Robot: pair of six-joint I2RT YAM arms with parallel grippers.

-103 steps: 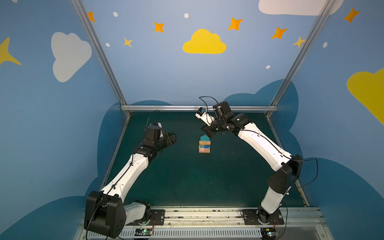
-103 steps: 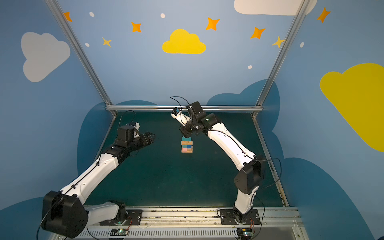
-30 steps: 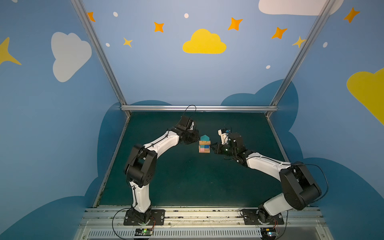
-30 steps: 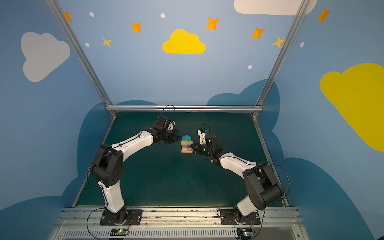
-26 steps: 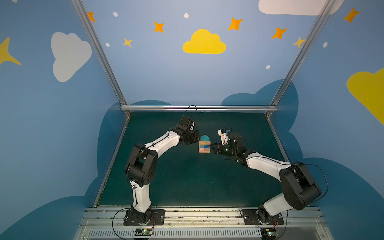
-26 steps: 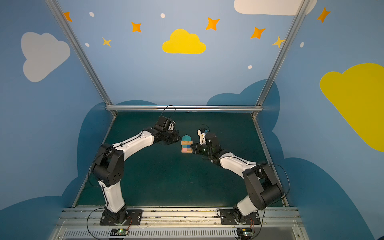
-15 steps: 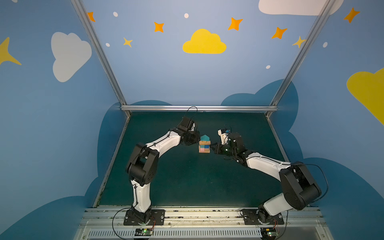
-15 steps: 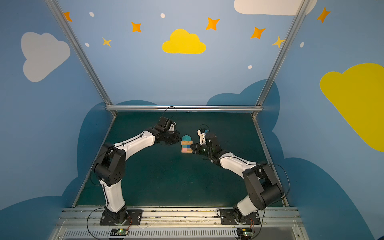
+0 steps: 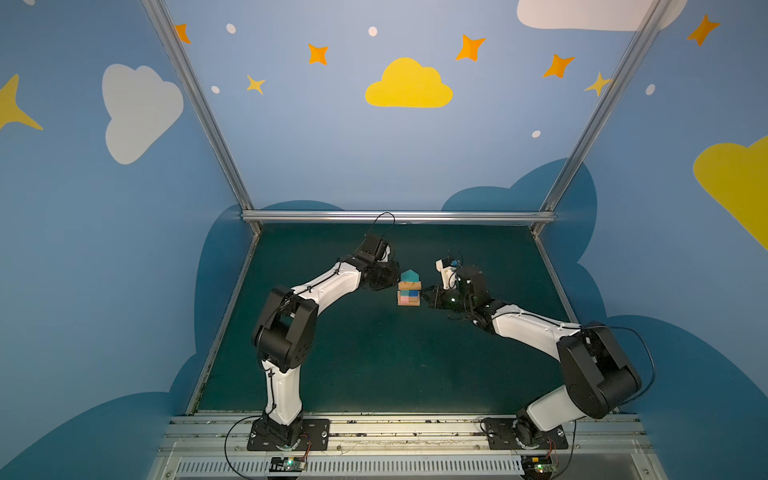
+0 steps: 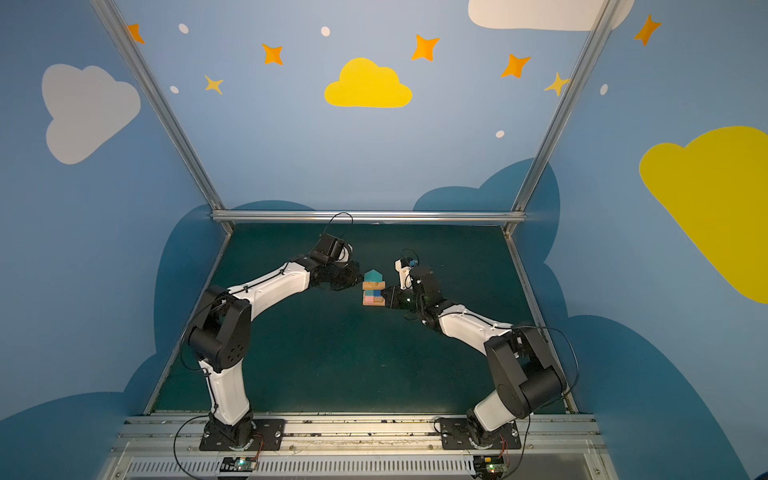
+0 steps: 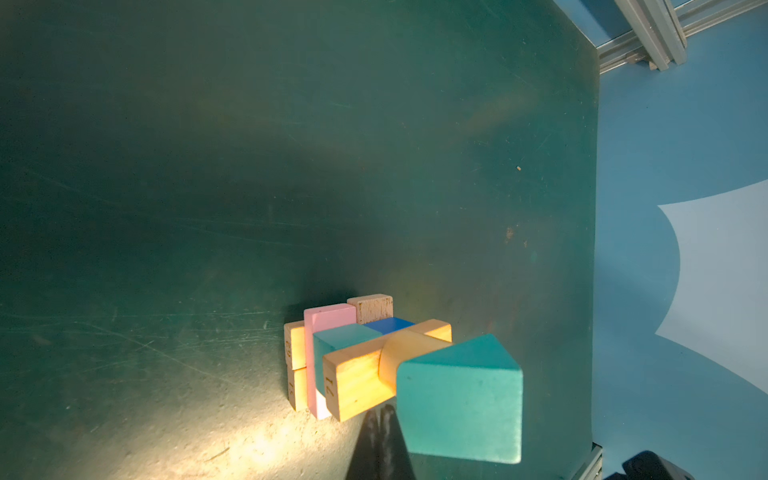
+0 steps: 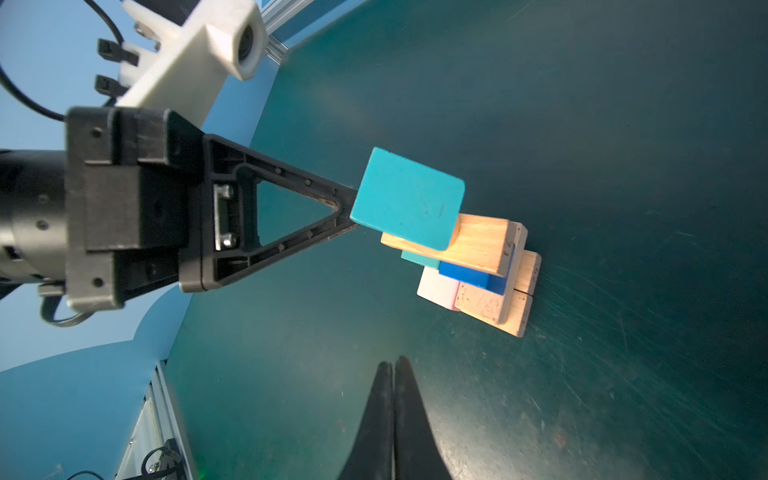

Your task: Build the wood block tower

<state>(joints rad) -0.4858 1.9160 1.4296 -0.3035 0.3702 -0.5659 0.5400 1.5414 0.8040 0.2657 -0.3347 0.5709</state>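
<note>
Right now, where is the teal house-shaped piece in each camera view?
In a top view: the teal house-shaped piece caps the tower.
In a top view: same, at the tower's peak.
Left wrist: large, close, by the shut left gripper.
Right wrist: at the left gripper's tip.
Shared landmark: the top tan bar below it.

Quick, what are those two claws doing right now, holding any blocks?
Left gripper: closed, holding nothing, tips right beside the wood block tower.
Right gripper: closed, holding nothing.
</note>
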